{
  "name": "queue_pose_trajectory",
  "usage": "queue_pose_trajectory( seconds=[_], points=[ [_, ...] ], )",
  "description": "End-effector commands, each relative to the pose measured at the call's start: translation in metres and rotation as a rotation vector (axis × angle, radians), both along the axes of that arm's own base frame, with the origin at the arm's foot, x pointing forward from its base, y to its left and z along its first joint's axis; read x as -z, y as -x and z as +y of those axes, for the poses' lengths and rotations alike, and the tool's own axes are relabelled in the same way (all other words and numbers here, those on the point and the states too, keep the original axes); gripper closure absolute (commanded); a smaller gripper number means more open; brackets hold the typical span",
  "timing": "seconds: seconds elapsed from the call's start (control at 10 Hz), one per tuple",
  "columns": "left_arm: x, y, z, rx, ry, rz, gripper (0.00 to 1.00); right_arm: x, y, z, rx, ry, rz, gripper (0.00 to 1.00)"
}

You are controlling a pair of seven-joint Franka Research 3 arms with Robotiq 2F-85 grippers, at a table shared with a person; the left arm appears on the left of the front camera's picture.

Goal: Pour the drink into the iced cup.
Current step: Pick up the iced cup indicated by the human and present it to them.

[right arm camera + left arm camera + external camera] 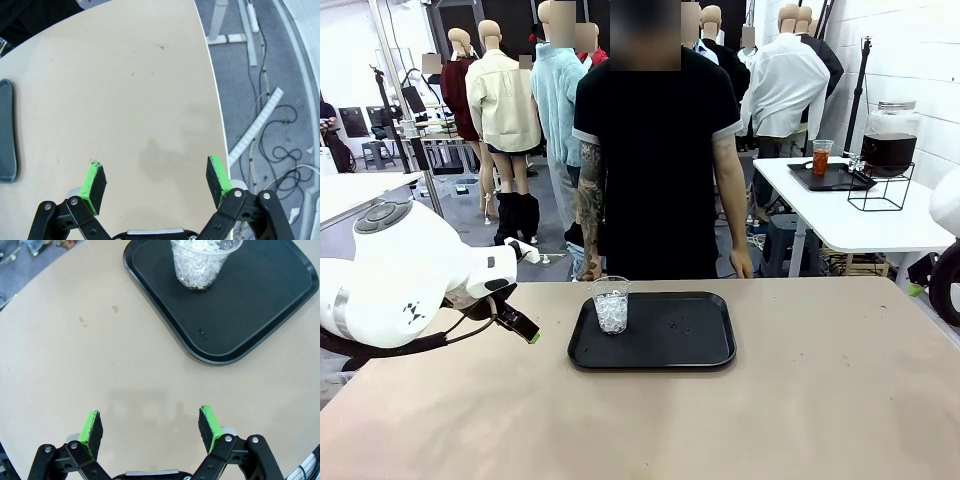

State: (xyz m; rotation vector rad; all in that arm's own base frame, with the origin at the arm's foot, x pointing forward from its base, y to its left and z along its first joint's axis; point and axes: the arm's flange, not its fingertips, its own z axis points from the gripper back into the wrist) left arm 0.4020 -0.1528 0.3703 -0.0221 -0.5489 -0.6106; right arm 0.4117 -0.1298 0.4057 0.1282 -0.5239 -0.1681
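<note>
A clear plastic cup [610,305] full of white ice stands on the left part of a black tray [690,340] at the table's middle. In the left wrist view the iced cup [200,265] sits ahead of my open left gripper [150,415], which hovers over bare table short of the tray [260,315]. Seen from the front, the left gripper [517,323] is left of the tray. My right gripper [155,167] is open over the table's right edge, with nothing between its fingers. The drink [821,160], orange-red in a small cup, stands on a far side table.
A person in black stands at the far side, one hand [742,265] hanging by the table edge. A glass dispenser [890,140] of dark liquid stands on the white side table [880,225]. The tray's edge [6,130] shows left in the right wrist view; cables lie on the floor [270,125].
</note>
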Motion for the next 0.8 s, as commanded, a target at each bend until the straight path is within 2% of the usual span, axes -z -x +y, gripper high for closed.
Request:
queue_pose_trajectory(
  seconds=[0.0, 0.7],
  points=[
    [-0.0008, -0.0003, 0.0019, -0.003, 0.003, -0.001, 0.0, 0.0003, 0.0023, 0.0047, 0.023, 0.007, -0.007, 0.0],
    [-0.0008, -0.0003, 0.0019, -0.003, 0.003, -0.001, 0.0, 0.0003, 0.0023, 0.0047, 0.023, 0.007, -0.007, 0.0]
  ],
)
